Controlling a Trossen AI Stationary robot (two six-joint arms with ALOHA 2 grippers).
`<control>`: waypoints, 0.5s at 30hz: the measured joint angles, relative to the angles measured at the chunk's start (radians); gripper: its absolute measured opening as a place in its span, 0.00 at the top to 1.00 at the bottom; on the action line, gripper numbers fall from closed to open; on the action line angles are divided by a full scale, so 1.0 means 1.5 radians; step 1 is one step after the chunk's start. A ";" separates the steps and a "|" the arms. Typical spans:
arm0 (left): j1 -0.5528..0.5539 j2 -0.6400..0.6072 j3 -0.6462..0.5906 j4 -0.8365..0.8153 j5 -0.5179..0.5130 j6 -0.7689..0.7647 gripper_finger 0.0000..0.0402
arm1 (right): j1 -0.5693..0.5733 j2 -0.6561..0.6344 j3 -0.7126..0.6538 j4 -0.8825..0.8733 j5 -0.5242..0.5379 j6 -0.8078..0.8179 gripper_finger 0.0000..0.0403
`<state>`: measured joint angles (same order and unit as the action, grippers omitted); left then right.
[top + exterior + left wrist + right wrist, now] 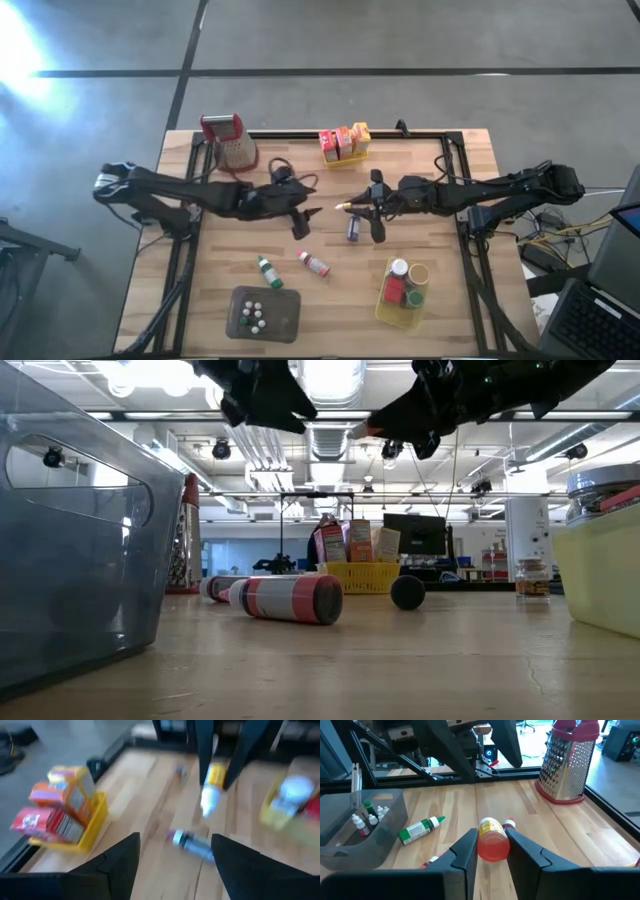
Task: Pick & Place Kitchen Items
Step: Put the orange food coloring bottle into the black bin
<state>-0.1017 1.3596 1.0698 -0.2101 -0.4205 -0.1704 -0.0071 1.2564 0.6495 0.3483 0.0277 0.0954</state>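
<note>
High view: a slatted wooden surface [330, 300] on grey floor; the left hand [303, 218], fingers apart, faces the right hand [350, 206], clamped on a yellow bottle [349, 205] above mid-surface. Low view: a red-banded bottle [287, 598] lies before an open workshop. Right wrist view: grater [568, 762] at the surface's edge.

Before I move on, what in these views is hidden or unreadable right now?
- Labels on the boxes in the yellow basket: blurred in the left wrist view, tiny from above.
- Contents of the grey tray: low view shows only its wall, cut by the edge.
- Left gripper: cropped at the low view's top.
- The bottle held by the right gripper: fingers cover its sides.
</note>
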 joint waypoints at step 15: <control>-0.005 0.001 -0.338 0.824 0.028 0.041 0.38 | 0.002 0.000 -0.001 0.068 -0.001 -0.010 0.78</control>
<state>-0.1085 1.3616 0.5623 1.0253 -0.3788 -0.1085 -0.0044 1.2567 0.6487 0.4506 0.0269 0.0810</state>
